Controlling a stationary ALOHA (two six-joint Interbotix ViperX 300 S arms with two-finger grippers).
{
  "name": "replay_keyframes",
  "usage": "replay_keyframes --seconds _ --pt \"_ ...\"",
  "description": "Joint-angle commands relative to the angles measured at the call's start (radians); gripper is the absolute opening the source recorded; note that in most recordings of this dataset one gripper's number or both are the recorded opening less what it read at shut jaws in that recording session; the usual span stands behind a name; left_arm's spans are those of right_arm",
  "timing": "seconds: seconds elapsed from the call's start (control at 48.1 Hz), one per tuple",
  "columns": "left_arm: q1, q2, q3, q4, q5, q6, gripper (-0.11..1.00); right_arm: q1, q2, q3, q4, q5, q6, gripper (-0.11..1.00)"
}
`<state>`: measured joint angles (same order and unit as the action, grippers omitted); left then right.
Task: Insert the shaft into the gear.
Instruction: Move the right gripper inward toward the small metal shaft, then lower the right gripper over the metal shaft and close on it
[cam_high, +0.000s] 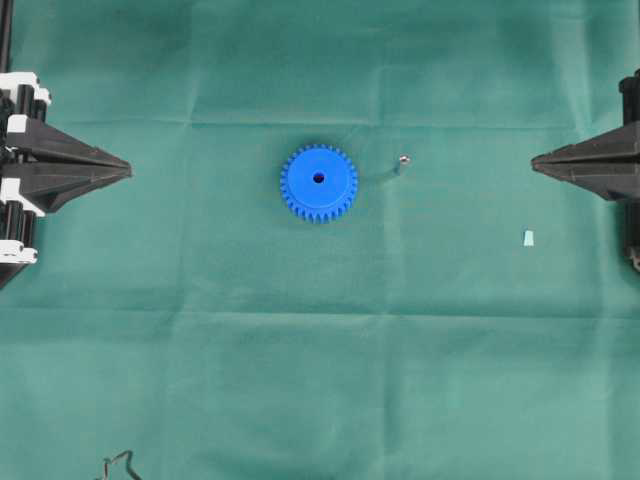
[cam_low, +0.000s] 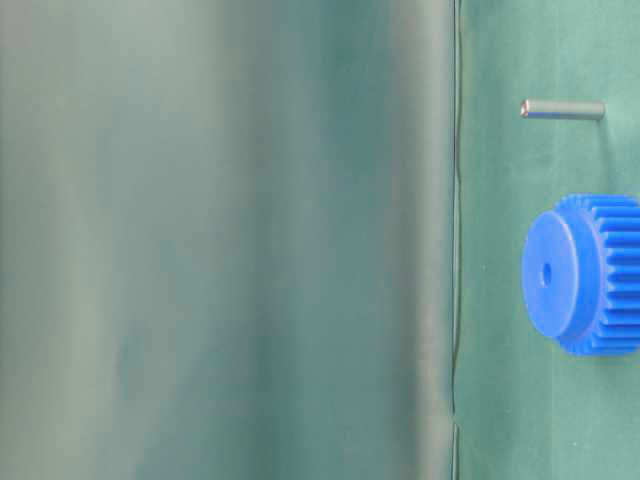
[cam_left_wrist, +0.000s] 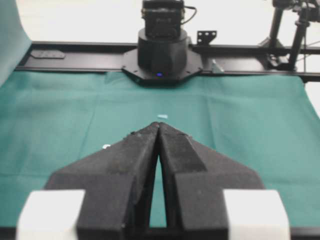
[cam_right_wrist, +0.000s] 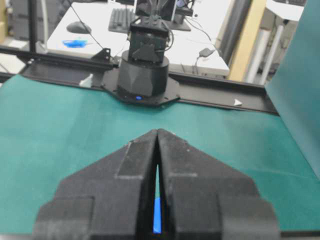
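From above I see the gear (cam_high: 319, 182) lying flat on the green cloth (cam_high: 320, 380), hub and centre hole facing up. The shaft (cam_high: 403, 160) stands just to its right, apart from it, shiny end toward me. A pale-blue scrap (cam_high: 527, 238) lies farther right. My left gripper (cam_high: 128, 170) sits at the left edge and my right gripper (cam_high: 535, 160) at the right edge, tips together, both well clear of the gear.

Lab: office desks (cam_right_wrist: 200, 47), keyboard (cam_right_wrist: 121, 19), camera stands (cam_left_wrist: 295, 25).
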<state>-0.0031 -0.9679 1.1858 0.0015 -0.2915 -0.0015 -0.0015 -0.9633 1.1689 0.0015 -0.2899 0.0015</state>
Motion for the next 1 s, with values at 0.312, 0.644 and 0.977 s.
replay_keyframes --seconds 0.312,0.644,0.977 --pt "-0.015 0.000 -0.054 0.017 0.031 -0.005 0.00 -0.028 0.049 -0.089 0.002 0.127 0.002 0.03" --pt "-0.015 0.000 -0.054 0.017 0.035 -0.008 0.00 -0.133 0.249 -0.155 0.011 0.146 0.015 0.06" --pt "-0.015 0.000 -0.054 0.017 0.043 -0.008 0.00 -0.181 0.566 -0.215 0.020 0.140 0.025 0.90"
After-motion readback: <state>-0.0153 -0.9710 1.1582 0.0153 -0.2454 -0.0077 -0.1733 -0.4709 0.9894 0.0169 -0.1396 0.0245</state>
